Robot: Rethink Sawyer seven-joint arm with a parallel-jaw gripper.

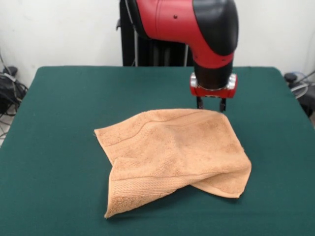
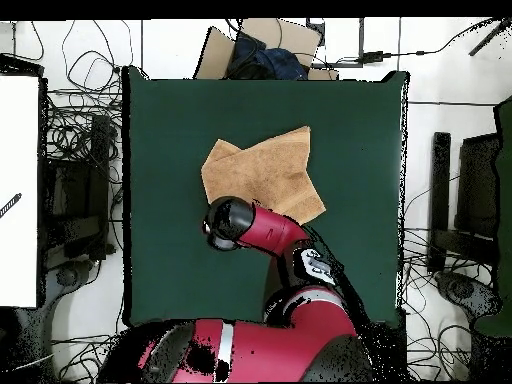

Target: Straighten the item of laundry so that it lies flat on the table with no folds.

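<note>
Green table (image 1: 59,123): claw (image 1: 210,105) almost fully open at folded towel's (image 1: 172,152) far edge.

I see a towel (image 1: 172,155) of rough, matt terry cloth. My bench (image 1: 59,128) looks felt-like and matt; the arm (image 1: 189,22) shell is glossy plastic.

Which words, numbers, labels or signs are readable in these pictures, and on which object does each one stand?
No text can be read with certainty.
A white mark on the black part of the arm, overhead view: too small and blurred to read.
The towel, the table and the gripper show no writing.
</note>
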